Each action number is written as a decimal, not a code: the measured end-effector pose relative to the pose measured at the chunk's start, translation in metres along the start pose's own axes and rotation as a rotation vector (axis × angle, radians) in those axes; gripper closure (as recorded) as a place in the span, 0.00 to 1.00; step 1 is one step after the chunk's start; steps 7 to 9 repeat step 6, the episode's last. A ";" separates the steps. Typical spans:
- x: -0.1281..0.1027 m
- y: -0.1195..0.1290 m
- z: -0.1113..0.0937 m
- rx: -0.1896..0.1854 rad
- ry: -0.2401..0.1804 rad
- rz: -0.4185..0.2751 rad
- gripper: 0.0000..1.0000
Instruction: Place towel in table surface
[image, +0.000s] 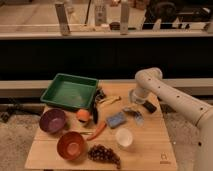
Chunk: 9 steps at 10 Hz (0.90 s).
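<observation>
Right of centre in the frame, just below the white arm, hung the hand, low over the table. Appeared to be opening above the towel, a small pale grey crumpled cloth lying below it on the bare wood, though hard to tell cloth from finger at that spot. Lay directly beneath the hand, so the release already under way judged a short straight drop, with no sideways travel needed. Showed no clear long axis, bunched and soft, slumped where let go. Just to the left sat the blue sponge, rectangular and flat, close enough to be brushed; to the right a dark block-like object. Lower in the frame stood a white cup, smooth and round, with dark grapes beside it. Further left: a green tray of hard plastic, an orange fruit, a carrot, a purple bowl and an orange-brown bowl, both glossy.
</observation>
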<state>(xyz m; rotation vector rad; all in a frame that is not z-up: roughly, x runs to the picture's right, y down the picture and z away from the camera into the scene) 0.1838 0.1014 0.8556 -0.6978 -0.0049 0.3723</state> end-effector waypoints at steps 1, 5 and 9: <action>-0.001 -0.001 -0.003 0.002 0.001 -0.001 0.24; -0.005 -0.005 -0.018 0.025 0.004 -0.018 0.24; -0.013 -0.008 -0.023 0.035 0.003 -0.054 0.24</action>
